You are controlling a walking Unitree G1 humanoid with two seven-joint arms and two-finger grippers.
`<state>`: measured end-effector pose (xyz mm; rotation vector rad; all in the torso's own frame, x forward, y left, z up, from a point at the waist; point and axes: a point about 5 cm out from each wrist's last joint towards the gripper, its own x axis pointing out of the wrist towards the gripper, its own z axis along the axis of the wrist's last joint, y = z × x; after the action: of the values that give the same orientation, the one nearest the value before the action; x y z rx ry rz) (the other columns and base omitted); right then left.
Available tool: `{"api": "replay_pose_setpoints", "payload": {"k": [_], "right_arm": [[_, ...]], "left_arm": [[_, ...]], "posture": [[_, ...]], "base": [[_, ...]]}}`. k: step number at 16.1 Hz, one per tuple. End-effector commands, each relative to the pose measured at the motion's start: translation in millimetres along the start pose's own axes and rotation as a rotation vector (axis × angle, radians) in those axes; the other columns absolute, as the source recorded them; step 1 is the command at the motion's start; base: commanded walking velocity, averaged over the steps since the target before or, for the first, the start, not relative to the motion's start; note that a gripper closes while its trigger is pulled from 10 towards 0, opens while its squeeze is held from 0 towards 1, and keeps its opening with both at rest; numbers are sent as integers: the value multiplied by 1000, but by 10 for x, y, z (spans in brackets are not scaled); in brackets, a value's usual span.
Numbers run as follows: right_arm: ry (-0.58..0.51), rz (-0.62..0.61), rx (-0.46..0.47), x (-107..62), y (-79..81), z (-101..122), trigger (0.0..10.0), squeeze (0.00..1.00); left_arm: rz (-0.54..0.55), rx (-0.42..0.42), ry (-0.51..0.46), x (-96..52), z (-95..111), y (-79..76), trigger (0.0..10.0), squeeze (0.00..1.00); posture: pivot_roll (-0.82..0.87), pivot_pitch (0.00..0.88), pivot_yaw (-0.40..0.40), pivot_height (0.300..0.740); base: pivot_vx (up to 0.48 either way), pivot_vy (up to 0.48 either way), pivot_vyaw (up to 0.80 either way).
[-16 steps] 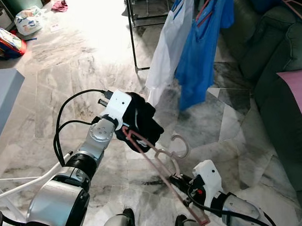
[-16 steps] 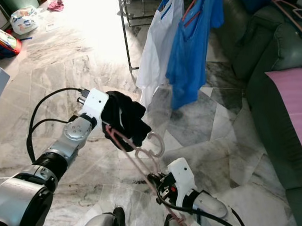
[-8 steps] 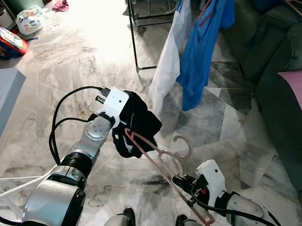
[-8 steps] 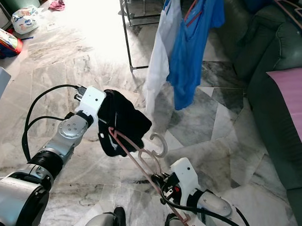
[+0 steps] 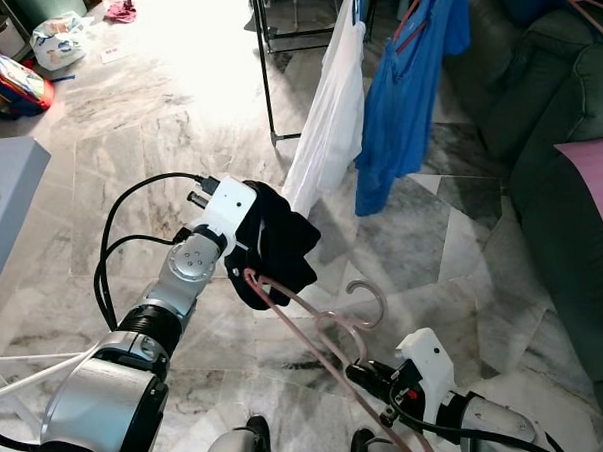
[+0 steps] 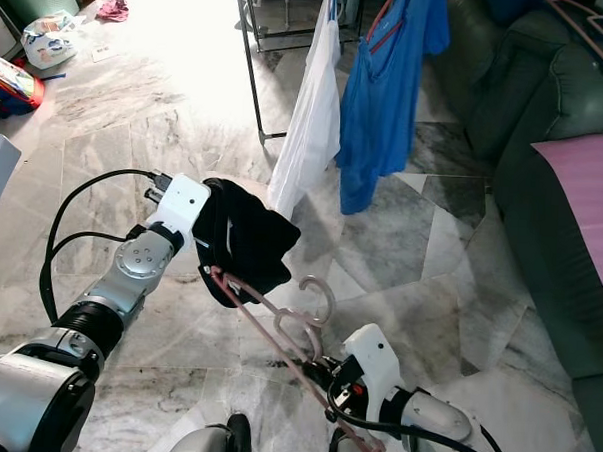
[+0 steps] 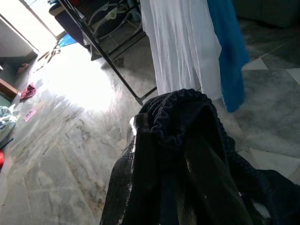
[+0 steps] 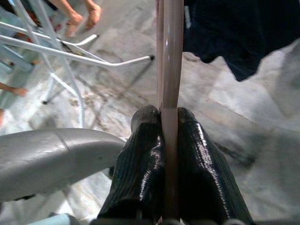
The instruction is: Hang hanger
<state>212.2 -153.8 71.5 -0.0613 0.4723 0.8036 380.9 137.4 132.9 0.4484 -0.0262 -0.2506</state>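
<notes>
Holding the pink hanger (image 5: 322, 337) pinched in your right hand (image 8: 169, 140) while your left hand (image 5: 256, 246), its grip hidden, wears the dark garment (image 5: 281, 247), you next bring the hanger to the garment.

Right gripper (image 6: 327, 372) clamps pink hanger (image 6: 277, 330) low over marble floor (image 6: 136, 129). Left gripper (image 6: 243, 245) wrapped in black garment (image 6: 246, 239). White shirt (image 6: 308, 126), blue shirt (image 6: 383, 89) hang on rack (image 6: 250, 74).
</notes>
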Motion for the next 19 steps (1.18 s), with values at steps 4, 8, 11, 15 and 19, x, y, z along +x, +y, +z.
{"api": "replay_pose_setpoints", "payload": {"k": [4,8,11,15,19], "right_arm": [[0,-98,-33,53,-122,15,10000,0],[-7,-136,-54,136,-212,58,10000,0],[-24,-201,-68,185,-345,127,10000,0],[-54,-155,-73,357,-416,282,10000,0],[-48,-106,-46,482,-448,321,10000,0]], "left_arm": [[17,-4,-4,-29,-38,45,10000,0],[14,-40,8,-78,-122,-14,10000,0],[-1,-97,-27,-104,-121,-89,10000,0],[-56,-167,-123,-76,40,-267,10000,0],[-108,-202,-241,-34,280,-394,10000,0]], "posture": [[-48,219,112,740],[-48,191,80,740],[-52,171,56,740],[-47,145,26,740],[-51,133,0,740]], "base": [[0,0,0],[0,0,0],[0,0,0],[0,0,0],[0,0,0]]}}
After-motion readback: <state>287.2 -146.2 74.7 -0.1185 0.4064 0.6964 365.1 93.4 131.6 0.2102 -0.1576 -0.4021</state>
